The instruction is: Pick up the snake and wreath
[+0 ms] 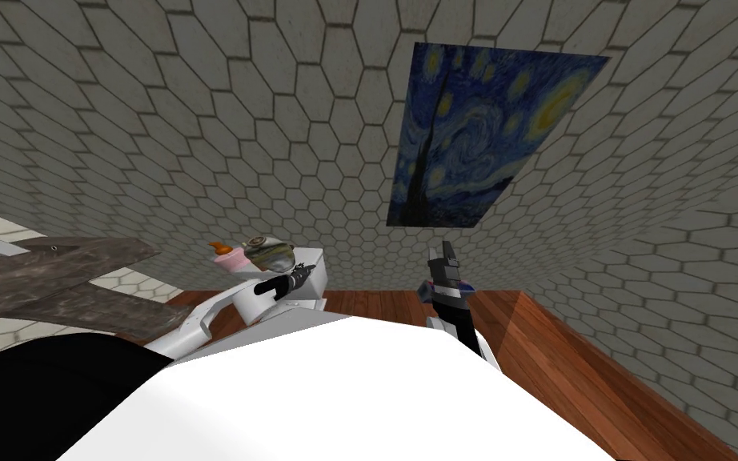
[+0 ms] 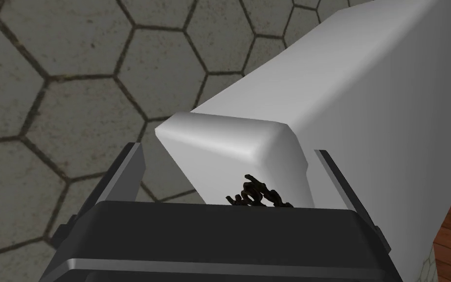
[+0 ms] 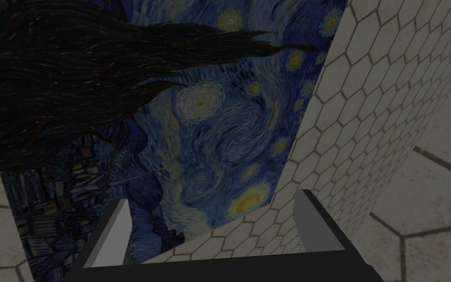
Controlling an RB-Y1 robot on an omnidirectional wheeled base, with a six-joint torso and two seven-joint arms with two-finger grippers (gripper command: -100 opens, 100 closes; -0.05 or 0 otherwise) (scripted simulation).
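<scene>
Two left fingers (image 2: 124, 171) stand wide apart astride the rounded corner of a white block (image 2: 366, 98). A dark twiggy scrap (image 2: 259, 192) lies between them, at their base. A coiled greenish thing (image 1: 267, 250) sits on the block's top just beyond; which is wreath and which snake is hard to tell. The right fingers (image 3: 109, 235), open and empty, face the hex-tiled wall (image 1: 199, 120), well apart.
</scene>
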